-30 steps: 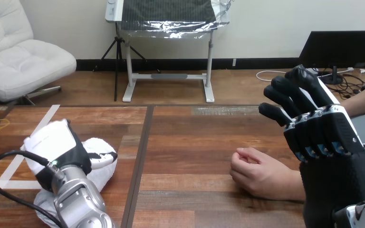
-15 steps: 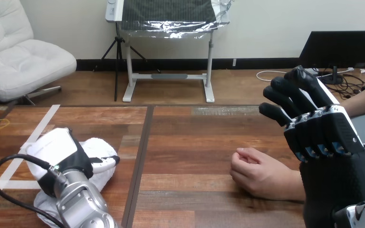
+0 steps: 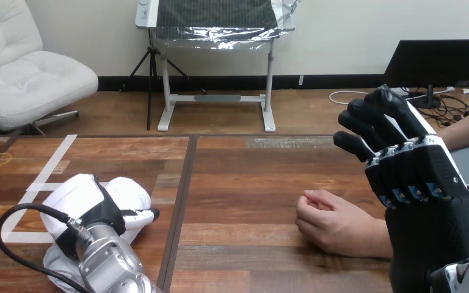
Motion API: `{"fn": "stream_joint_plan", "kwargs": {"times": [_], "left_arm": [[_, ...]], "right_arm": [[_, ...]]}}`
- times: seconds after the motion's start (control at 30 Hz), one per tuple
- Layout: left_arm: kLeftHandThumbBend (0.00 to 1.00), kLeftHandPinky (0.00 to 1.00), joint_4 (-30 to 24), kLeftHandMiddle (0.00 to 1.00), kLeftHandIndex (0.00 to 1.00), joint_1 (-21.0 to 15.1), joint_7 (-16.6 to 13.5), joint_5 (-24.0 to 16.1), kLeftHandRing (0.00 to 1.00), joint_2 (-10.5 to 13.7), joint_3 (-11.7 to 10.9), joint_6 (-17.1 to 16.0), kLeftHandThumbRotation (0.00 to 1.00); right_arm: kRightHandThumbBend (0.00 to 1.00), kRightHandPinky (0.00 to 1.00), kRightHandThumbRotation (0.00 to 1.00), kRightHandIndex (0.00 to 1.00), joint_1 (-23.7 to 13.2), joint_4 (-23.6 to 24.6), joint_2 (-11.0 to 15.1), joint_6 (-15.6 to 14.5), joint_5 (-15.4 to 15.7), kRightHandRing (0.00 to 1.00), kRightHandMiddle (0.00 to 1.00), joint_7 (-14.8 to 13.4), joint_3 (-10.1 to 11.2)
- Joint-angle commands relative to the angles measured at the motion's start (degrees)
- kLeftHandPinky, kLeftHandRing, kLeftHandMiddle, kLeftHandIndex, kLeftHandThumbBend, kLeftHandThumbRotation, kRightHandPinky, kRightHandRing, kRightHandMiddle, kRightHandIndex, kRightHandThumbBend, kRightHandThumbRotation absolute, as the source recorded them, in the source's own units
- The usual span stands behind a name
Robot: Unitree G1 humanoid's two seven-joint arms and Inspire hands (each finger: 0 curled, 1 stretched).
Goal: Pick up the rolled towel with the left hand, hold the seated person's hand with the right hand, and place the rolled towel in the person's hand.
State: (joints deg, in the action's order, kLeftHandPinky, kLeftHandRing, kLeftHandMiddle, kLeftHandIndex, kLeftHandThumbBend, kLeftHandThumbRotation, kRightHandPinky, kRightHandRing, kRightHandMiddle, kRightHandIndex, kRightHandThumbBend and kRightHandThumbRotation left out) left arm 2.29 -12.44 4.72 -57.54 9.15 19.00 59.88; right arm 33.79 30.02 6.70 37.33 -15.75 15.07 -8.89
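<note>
1. Lower left of the frame: my left hand [image 3: 82, 198] lies on top of the rolled towel [image 3: 128, 190], its white back facing up. Whether it has closed on the roll I cannot tell from here.
2. The towel sits on the wooden table [image 3: 244, 183] directly under that hand, with white cloth showing past it toward the upper right and again at the lower left. I judge that its long axis runs along that diagonal, roughly crosswise to my forearm.
3. Lower right: my right hand [image 3: 427, 183] hangs raised above the table, palm toward the camera, fingers spread and only slightly bent, holding nothing.
4. Just left of and below it, the person's hand [image 3: 333, 223] rests on the table in a loose curl, apart from my right hand.
5. The towel lies well apart from the person's hand, across the table's centre seam; my right hand is clearly the nearer to that hand, my left to the towel.
</note>
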Motion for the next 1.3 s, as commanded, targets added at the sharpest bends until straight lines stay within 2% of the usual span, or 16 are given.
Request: {"fn": "stream_joint_plan", "kwargs": {"times": [0.0, 0.37, 0.97, 1.27], "left_arm": [[0.86, 1.00, 1.48, 0.95, 0.91, -4.59, -0.50, -0.01, 0.98, 0.44, -0.32, 0.51, 0.45], [0.85, 1.00, 3.27, 0.96, 0.91, -5.32, -1.43, 2.10, 0.99, 0.12, -0.91, 0.56, 0.44], [0.86, 1.00, 6.51, 0.95, 0.90, -7.62, 1.10, 3.04, 0.97, 0.74, 1.60, 3.24, 0.45], [0.89, 1.00, 8.11, 0.95, 0.90, -8.63, 2.09, 4.00, 0.96, 1.05, 1.80, 3.86, 0.42]], "right_arm": [[0.87, 0.84, 1.00, 0.86, -1.70, 1.62, -0.07, 0.42, -0.05, 0.86, 0.86, -0.06, 0.43], [0.87, 0.83, 1.00, 0.86, -2.11, 1.50, 0.31, 0.58, -0.82, 0.86, 0.85, 0.36, 0.61], [0.88, 0.81, 1.00, 0.86, -2.30, 1.59, 0.60, 0.46, -1.26, 0.85, 0.86, 0.58, 0.87], [0.90, 0.80, 1.00, 0.85, -2.25, 1.95, 0.47, 0.17, -1.16, 0.85, 0.85, 0.42, 1.07]]}}
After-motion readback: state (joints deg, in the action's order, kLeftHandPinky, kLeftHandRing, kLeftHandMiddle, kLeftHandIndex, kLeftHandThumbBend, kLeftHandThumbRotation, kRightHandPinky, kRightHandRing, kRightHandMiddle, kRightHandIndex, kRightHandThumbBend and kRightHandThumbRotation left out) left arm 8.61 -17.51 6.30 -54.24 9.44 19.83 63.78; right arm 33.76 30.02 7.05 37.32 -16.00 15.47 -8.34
